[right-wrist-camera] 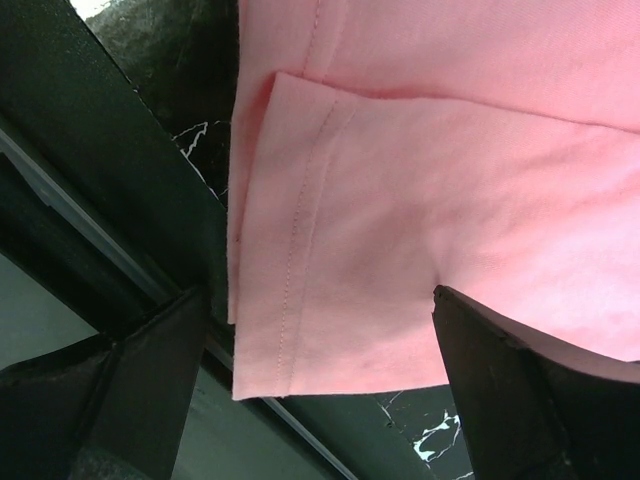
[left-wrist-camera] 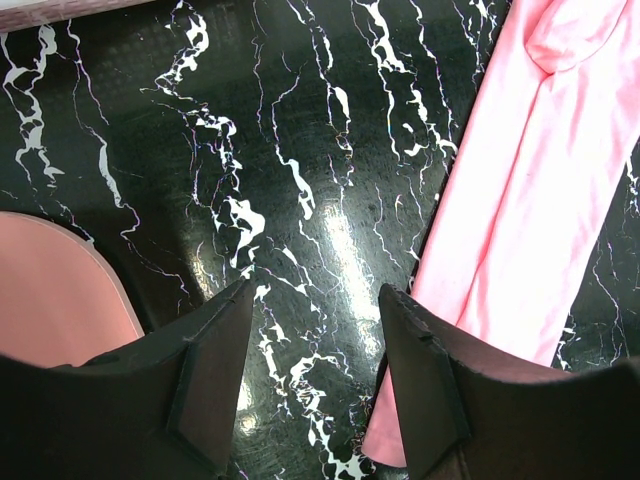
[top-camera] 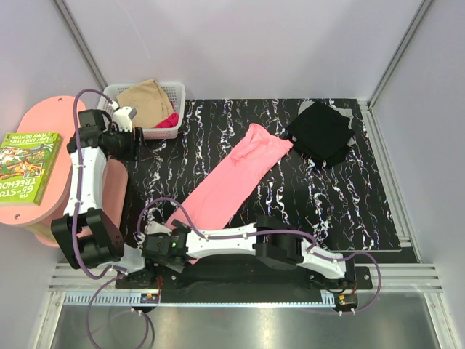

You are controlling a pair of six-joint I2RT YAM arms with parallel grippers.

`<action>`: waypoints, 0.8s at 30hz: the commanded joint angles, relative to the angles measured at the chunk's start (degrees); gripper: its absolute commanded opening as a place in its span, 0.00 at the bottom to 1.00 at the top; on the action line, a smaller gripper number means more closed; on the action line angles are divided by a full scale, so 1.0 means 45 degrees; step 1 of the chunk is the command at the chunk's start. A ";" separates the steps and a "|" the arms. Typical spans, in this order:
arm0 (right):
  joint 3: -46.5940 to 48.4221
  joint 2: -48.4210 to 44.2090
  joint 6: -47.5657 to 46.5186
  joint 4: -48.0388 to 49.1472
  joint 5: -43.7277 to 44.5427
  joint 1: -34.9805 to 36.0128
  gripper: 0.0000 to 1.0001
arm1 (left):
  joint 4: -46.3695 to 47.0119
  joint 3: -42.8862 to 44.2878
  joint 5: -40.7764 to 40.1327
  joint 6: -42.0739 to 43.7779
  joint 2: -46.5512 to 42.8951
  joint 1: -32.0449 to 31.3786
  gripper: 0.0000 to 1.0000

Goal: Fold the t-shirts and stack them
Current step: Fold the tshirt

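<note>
Fingers, right: my right gripper (right-wrist-camera: 315,335) has its two black fingers (right-wrist-camera: 150,365) spread wide and pinching nothing. The near hem corner of the long salmon-pink cloth t-shirt (right-wrist-camera: 420,200) lies flat beneath and between them.
Fingers, left: my left gripper (left-wrist-camera: 315,300) is partly spread and empty over the black white-veined marble tabletop (left-wrist-camera: 300,150). The pink shirt's edge runs just right of its right finger.
Shirt: lies as a narrow lengthwise strip, running diagonally away from the right fingers toward the folded black cloth t-shirt (top-camera: 320,132) on the far side.
Step, as I judge it: grasp the near hem for the crosswise fold.
Doing it well: I should lower until one finger slips under both layers at the stitched hem. Then I bite well inside the edge, close firmly, and carry it over low and evenly so the strip does not skew.
Right arm pose: stretched low along the near table edge, reaching leftward, wrist tipped down.
Left arm pose: raised, elbow high, wrist turned near the white plastic mesh basket (top-camera: 178,91), apart from the shirt.
</note>
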 commanded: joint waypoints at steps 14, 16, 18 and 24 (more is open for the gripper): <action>0.1109 0.0598 -0.0563 0.1122 -0.0048 0.0641 0.76 | 0.0245 -0.0293 0.0098 0.0672 -0.0311 0.0094 0.57; 0.0954 0.0559 -0.0367 0.1122 -0.0087 0.0621 0.65 | 0.0245 -0.0332 0.0079 0.0691 -0.0330 0.0075 0.57; 0.0583 0.0346 -0.0211 0.1103 0.0088 0.0641 0.45 | 0.0245 -0.0391 0.0021 0.0749 -0.0350 0.0094 0.57; -0.0550 -0.0552 -0.0035 0.1220 0.0615 0.0602 0.23 | 0.0245 -0.0469 -0.0019 0.0808 -0.0408 0.0075 0.57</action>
